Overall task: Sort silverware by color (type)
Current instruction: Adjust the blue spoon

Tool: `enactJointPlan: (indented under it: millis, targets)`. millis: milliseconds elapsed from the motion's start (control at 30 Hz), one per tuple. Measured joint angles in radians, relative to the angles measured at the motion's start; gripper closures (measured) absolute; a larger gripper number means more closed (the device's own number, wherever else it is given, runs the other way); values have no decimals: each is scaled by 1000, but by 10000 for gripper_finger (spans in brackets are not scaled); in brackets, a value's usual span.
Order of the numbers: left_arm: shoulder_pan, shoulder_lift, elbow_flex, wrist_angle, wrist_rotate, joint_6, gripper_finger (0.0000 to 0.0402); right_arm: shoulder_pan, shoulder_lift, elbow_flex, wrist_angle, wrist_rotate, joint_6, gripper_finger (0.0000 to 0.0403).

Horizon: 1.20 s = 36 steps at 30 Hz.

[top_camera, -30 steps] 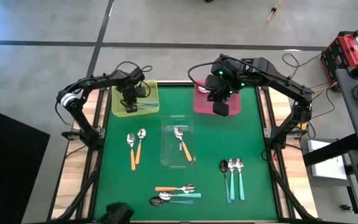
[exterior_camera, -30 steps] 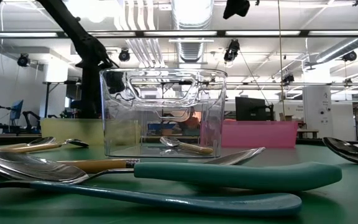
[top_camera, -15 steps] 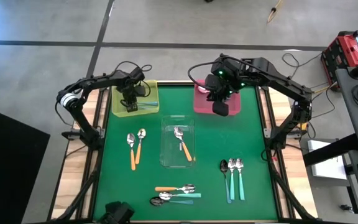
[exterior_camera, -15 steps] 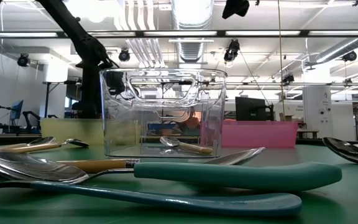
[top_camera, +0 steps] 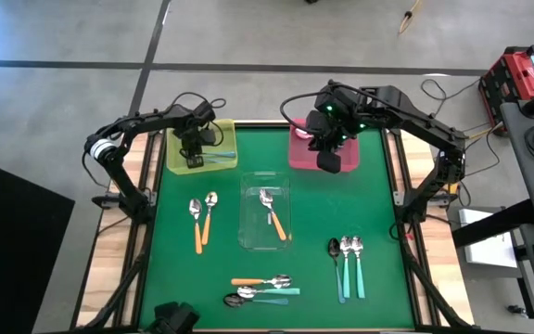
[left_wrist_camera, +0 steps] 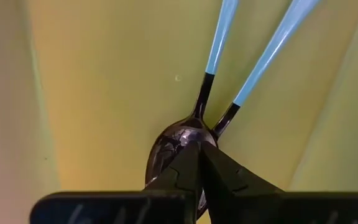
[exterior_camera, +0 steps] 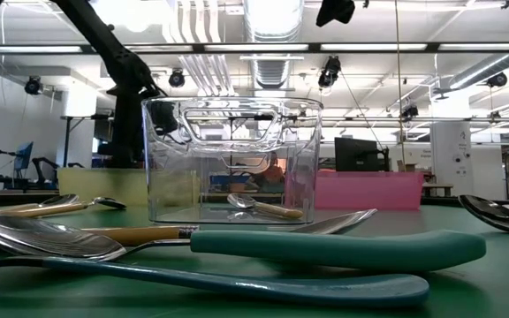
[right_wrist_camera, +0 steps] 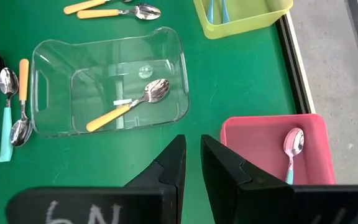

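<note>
The silverware lies scattered over the green table [top_camera: 378, 232]: two orange-handled spoons [top_camera: 202, 218] at the left, one orange-handled spoon [top_camera: 273, 215] inside the clear tray [top_camera: 247, 237] at the centre, two teal-handled spoons [top_camera: 346, 264] and one blue-handled dark spoon at the right, and a mixed cluster [top_camera: 262, 288] near the front edge. Two blue-handled dark spoons [left_wrist_camera: 194, 134] lie in the yellow tray [top_camera: 176, 158] at the far left, where the left gripper [left_wrist_camera: 197, 158] hangs with its fingers pressed together above their bowls. One teal-handled spoon [right_wrist_camera: 291, 149] lies in the pink tray [right_wrist_camera: 241, 146] at the far right; the right gripper [right_wrist_camera: 192, 163] hovers over that tray's near edge, fingers slightly apart and holding nothing.
</note>
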Motion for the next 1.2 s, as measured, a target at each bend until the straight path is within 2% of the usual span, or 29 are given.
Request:
enactJointPlan:
  millis: [500,767,933,1200]
  targets:
    - [0,67,3,32,-19,5,401,0,0,0,0,0,0,360]
    - [2,49,9,77,-29,-23,401,0,0,0,0,1,0,360]
    - [5,46,14,95,-81,-47,401,0,0,0,0,1,12,360]
    - [5,43,14,96,-67,-48,401,0,0,0,-1,1,16,360]
